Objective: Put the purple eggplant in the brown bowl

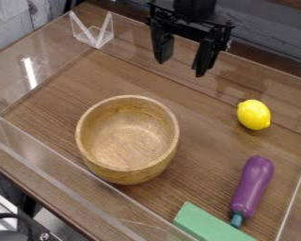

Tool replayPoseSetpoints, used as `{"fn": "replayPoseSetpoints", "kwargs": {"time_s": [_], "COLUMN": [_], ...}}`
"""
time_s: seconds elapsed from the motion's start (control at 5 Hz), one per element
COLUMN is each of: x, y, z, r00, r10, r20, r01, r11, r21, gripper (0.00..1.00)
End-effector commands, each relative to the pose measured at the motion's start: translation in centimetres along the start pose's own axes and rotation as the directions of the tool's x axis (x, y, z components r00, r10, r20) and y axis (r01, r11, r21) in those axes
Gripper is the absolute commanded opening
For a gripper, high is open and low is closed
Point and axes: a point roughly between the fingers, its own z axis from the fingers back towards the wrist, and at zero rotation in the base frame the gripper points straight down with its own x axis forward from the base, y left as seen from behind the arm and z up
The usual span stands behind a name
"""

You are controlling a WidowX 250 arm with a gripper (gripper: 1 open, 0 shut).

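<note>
The green block (220,226) – bottom edge crops it – and the arm above the tool.

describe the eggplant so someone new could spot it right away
Start at the big brown bowl on the wooden table, then look right and toward the near edge. The purple eggplant lies there, long and glossy, between the round yellow lemon and flat green block.

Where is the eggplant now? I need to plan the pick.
In the camera view the eggplant lies at lower right on the table, below the lemon, right of the bowl and just above the green block.
</note>
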Motion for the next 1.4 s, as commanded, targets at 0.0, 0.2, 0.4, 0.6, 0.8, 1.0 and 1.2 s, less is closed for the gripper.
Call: {"fn": "replayPoseSetpoints", "kwargs": {"time_s": [0.0, 0.2, 0.4, 0.6, 0.8, 1.0, 1.2], "x": [-0.3, -1.8, -3.1, -4.0, -4.7, -4.9, -4.1], "y": [-0.6, -2.9, -5.4, -8.1, -10.3, -12.0, -12.9], "z": [-0.8, -2.4, -3.4, -4.4, -5.3, -6.0, -7.0], "r00": [1.000, 0.999, 0.999, 0.998, 0.995, 0.994, 0.994], "r10": [-0.004, -0.021, -0.041, -0.068, -0.089, -0.092, -0.086], "r20": [-0.018, -0.027, -0.008, 0.011, 0.037, 0.056, 0.072], "r01": [0.004, 0.020, 0.041, 0.068, 0.091, 0.095, 0.091], "r11": [1.000, 0.999, 0.998, 0.997, 0.994, 0.993, 0.993], "r21": [-0.003, -0.029, -0.042, -0.047, -0.054, -0.064, -0.072], "gripper": [1.00, 1.00, 1.00, 1.00, 1.00, 1.00, 1.00]}}
